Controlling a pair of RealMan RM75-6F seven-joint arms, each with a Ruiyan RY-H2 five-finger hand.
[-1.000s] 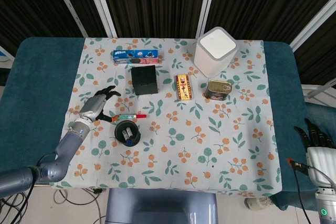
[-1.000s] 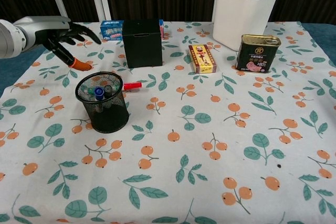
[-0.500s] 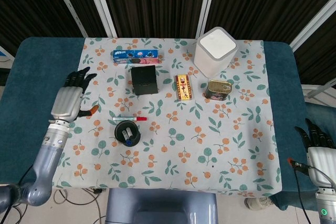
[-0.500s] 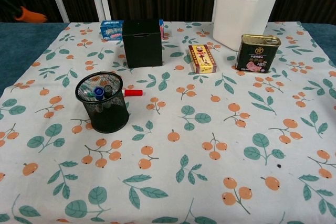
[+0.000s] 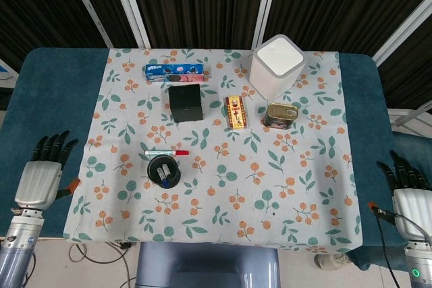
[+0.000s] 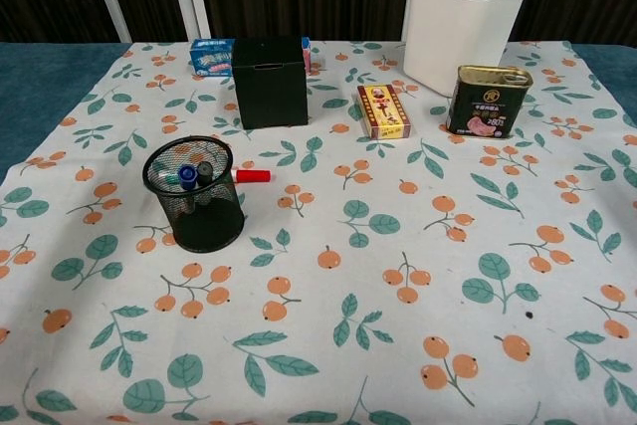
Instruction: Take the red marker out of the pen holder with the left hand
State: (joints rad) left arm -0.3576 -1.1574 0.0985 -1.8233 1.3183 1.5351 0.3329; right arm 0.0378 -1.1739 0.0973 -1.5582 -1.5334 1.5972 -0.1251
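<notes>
Left robot hand (image 5: 42,179) of mine lies open, empty, well apart from red marker (image 5: 167,152) beside pen holder (image 5: 164,171); black box (image 5: 185,103) stands behind.

Left hand (image 5: 40,179): withdrawn from beside holder (image 5: 164,170) to table's near-left edge, fingers spread | marker (image 5: 167,153): released, lying flat behind holder

Red marker (image 6: 252,176) partly hidden behind pen holder (image 6: 195,208). Right hand (image 5: 409,195) and left hand (image 5: 40,180) missing from chest view. Can label too small to read.
</notes>
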